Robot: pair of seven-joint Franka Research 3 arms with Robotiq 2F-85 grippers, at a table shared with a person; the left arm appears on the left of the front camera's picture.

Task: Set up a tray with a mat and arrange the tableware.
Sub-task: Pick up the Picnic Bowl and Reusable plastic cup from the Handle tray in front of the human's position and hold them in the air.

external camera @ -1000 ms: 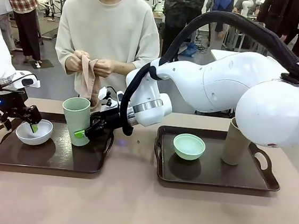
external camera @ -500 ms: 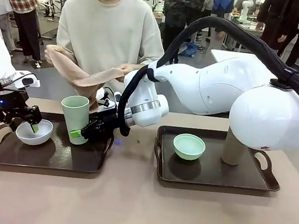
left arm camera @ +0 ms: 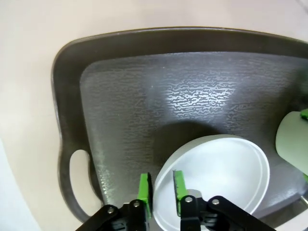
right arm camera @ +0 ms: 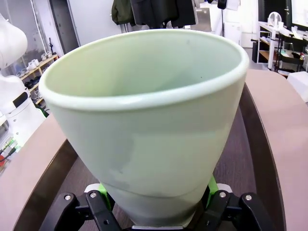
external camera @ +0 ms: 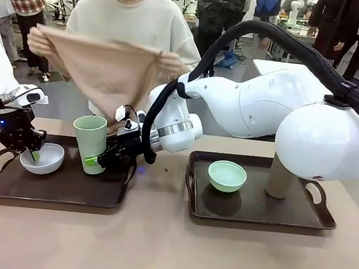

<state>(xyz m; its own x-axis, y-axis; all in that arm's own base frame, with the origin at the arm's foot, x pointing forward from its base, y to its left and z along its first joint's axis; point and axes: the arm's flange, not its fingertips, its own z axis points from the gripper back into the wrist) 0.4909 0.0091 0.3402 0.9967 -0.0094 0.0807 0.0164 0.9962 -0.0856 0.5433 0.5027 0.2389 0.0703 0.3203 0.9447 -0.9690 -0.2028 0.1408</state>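
While the person at the far side holds a tan cloth (external camera: 103, 68) spread out in the air with both hands, I have both arms down at the left tray (external camera: 52, 188). My left gripper (external camera: 33, 151) stands over the tray's left end, its fingers nearly together and closing on the rim of the white bowl (external camera: 42, 158). In the left wrist view one green pad sits outside the bowl's wall and the other just inside it, with the rim between them. The bowl is near the tray's handle cut-out, and its base rests on the tray.

My right arm reaches across the middle, and the right gripper (external camera: 93, 161) is clamped low on the green cup (external camera: 90, 143). From the right wrist camera I see a pad on each side of the cup's narrow base. The cup stands upright toward the tray's right end, just beside the white bowl and not touching it.

On the right tray (external camera: 255, 210) the mint bowl (external camera: 227, 175) sits left of centre and the tan cup (external camera: 283, 171) stands upright to its right, partly behind my right arm. Both trays lie side by side on the table (external camera: 155, 247), apart from each other.
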